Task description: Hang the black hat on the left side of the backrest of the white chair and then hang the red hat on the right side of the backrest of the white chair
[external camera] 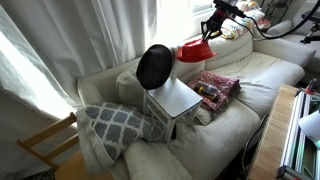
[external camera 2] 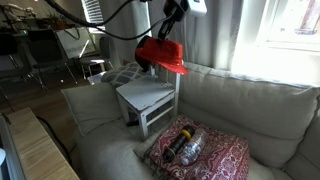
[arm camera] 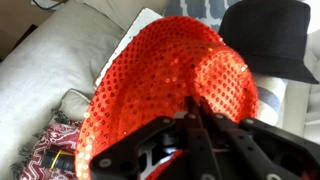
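Note:
The black hat (external camera: 154,66) hangs on one side of the white chair's backrest; it also shows in the wrist view (arm camera: 265,38). The white chair (external camera: 175,100) stands on the sofa and shows in both exterior views (external camera 2: 148,97). My gripper (arm camera: 195,112) is shut on the crown of the red hat (arm camera: 165,85), a sequinned red hat. It holds the hat in the air near the chair's backrest in both exterior views (external camera: 195,50) (external camera 2: 160,55). The gripper (external camera: 212,28) hangs from above (external camera 2: 166,28).
A red patterned cloth bundle (external camera 2: 200,152) with a dark object on it lies on the sofa seat beside the chair (external camera: 215,88). A grey patterned cushion (external camera: 115,125) lies on the sofa. A wooden chair (external camera: 45,145) stands by the sofa arm. Curtains hang behind.

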